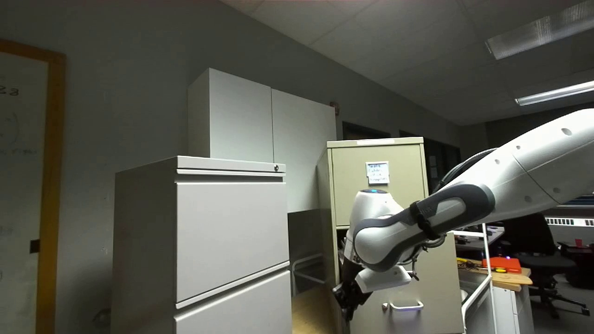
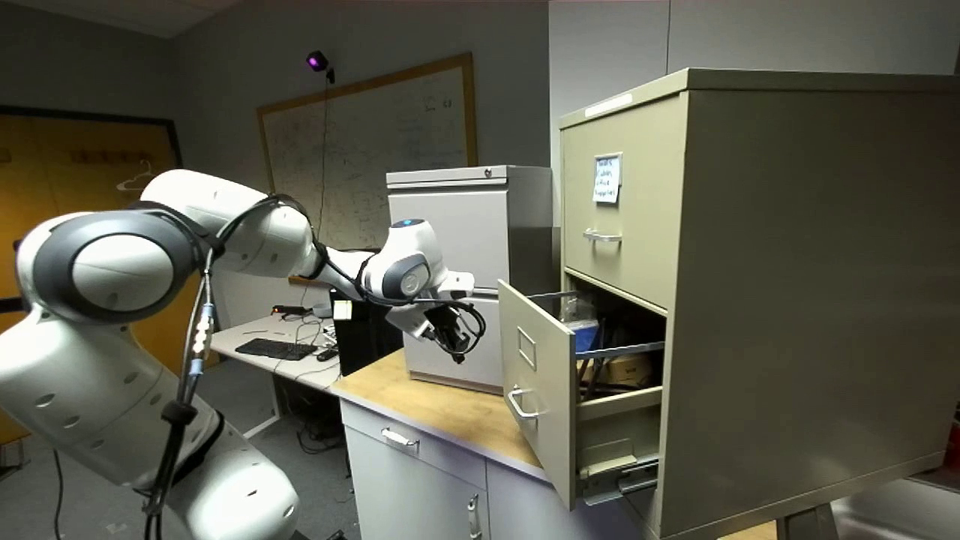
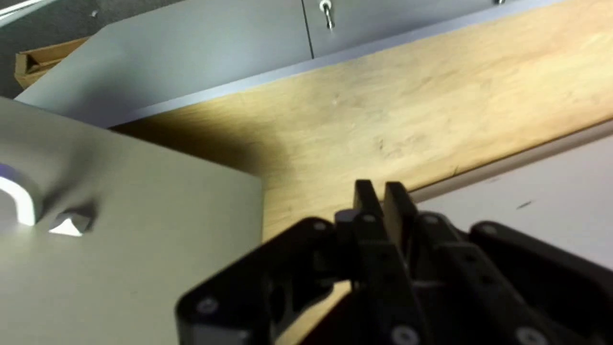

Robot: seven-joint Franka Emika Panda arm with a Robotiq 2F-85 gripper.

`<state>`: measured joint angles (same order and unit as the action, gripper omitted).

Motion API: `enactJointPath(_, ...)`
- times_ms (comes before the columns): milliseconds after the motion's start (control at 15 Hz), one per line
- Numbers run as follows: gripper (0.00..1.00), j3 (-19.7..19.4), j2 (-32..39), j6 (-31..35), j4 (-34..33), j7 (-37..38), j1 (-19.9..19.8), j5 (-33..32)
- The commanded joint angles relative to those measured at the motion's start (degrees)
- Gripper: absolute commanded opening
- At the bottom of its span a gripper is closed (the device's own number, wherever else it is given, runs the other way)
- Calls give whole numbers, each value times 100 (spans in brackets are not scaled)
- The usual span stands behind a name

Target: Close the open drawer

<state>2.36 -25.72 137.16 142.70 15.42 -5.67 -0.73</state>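
The open drawer (image 2: 536, 360) is the lower one of the beige filing cabinet (image 2: 810, 277) and juts well out of it. Its front also shows in an exterior view (image 1: 438, 273) and in the wrist view (image 3: 143, 268). Its handle (image 2: 521, 403) is a silver bar; part of it shows in the wrist view (image 3: 21, 201). My gripper (image 3: 378, 191) points down over the wooden counter, beside the drawer front's free edge and apart from it. Its fingertips stand a narrow gap apart with nothing between them. It also shows in both exterior views (image 1: 347, 306) (image 2: 457, 352).
A light grey cabinet (image 2: 450, 232) stands on the wooden counter (image 2: 420, 405), close by my gripper. Boxes and a blue item (image 2: 583, 335) lie inside the drawer. The upper beige drawer (image 2: 626, 217) is shut. A desk with a keyboard (image 2: 276, 349) stands behind.
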Motion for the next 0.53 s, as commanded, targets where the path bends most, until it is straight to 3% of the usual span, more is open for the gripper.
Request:
enactJointPath(0, 0, -42, -127, 762, 258, 586, -519, -296)
enactJointPath(333, 0, -43, -72, 1635, 323, 1406, -1396, -506)
enactJointPath(467, 0, 8, -79, 1862, 317, 1738, -1571, -474)
